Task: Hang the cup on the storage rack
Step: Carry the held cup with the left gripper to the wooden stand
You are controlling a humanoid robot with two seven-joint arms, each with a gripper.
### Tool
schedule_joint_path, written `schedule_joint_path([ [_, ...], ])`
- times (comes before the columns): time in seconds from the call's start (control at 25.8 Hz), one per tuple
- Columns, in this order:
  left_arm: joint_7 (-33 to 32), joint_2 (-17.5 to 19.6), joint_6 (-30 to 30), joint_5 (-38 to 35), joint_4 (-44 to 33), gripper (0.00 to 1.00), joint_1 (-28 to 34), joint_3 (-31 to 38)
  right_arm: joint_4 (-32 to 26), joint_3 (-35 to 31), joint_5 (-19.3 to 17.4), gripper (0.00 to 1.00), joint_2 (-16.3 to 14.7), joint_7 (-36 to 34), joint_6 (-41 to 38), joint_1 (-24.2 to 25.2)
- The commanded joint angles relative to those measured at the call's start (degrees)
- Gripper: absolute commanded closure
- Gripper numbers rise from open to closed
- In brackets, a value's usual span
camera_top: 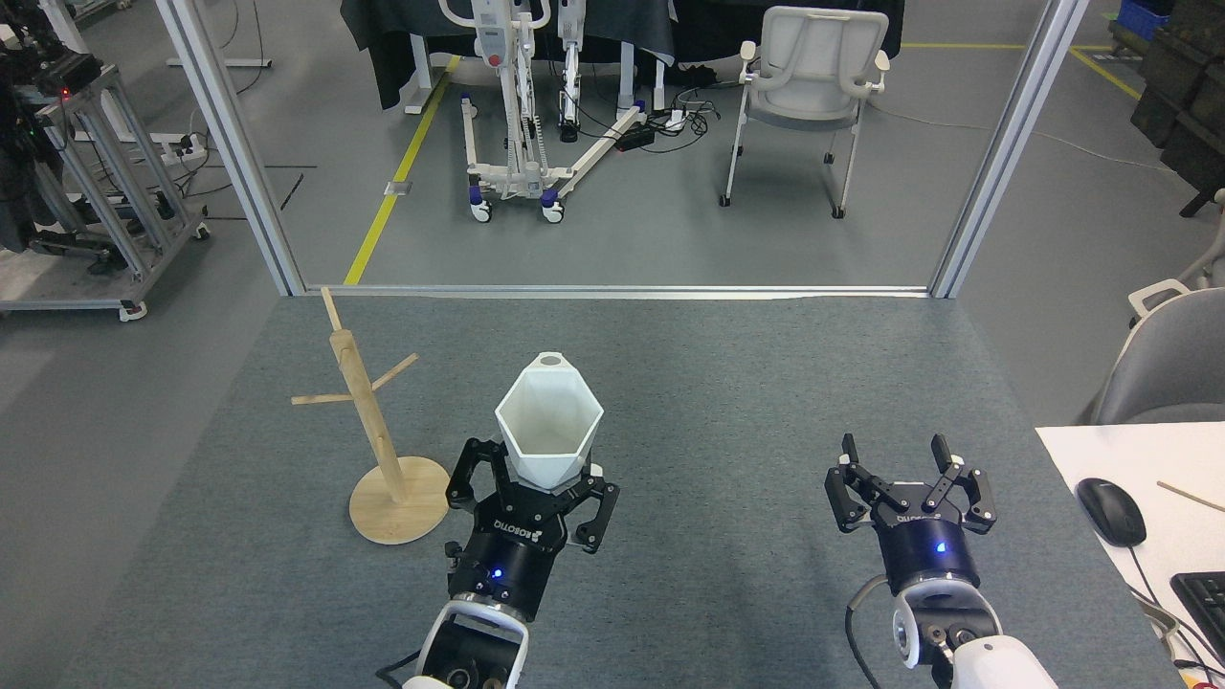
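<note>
Two grippers | our left gripper (539,483) clamps the cup (549,421) | our right gripper (909,471) spread, empty | storage rack (378,431) by desk's left edge, pegs bare | hanging remains

Looks like a robot lab: grey floor with yellow tape line (397,172), metal frame posts (1005,144), wheeled stand (522,124), cables (670,120).

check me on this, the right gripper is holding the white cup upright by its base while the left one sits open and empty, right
Not quite: the arms are swapped. In the head view the left gripper is holding the white cup upright by its base, its fingers closed around the lower part, while the right gripper sits open and empty over the grey table.
</note>
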Motion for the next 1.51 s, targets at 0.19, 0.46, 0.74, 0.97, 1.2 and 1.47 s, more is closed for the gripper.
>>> schedule_joint_path([
  [0.19, 5.88, 0.62, 7.64, -0.83, -4.94, 0.95, 8.18, 5.02, -0.54, -1.26, 1.11, 0.01, 1.15, -0.63, 0.66, 0.92],
  [0.46, 5.35, 1.59, 11.16, -0.83, -4.59, 0.94, 11.78, 9.32, -1.86, -7.42, 1.11, 0.01, 1.15, -0.63, 0.05, 3.03],
  [0.74, 1.4, 3.52, 11.16, -2.15, -2.3, 0.94, 13.1, 12.84, -4.76, -12.86, 5.06, 0.01, 3.26, -0.63, -0.04, 9.18],
  [0.97, -9.32, 5.01, 11.16, -2.85, -1.25, 0.93, 11.87, 13.89, -5.47, -15.41, 5.94, 0.01, 4.14, -0.54, -0.39, 11.46],
  [1.2, -12.49, 6.77, 11.33, -2.24, -1.07, 0.93, 8.26, 14.07, -5.38, -15.24, 5.85, 0.01, 3.87, -0.1, -0.39, 11.2],
  [1.47, -12.84, 9.06, 18.98, 0.49, -1.78, 0.89, 8.35, 15.39, -5.47, -15.33, 5.85, 0.01, 4.23, -0.1, -0.39, 10.5],
])
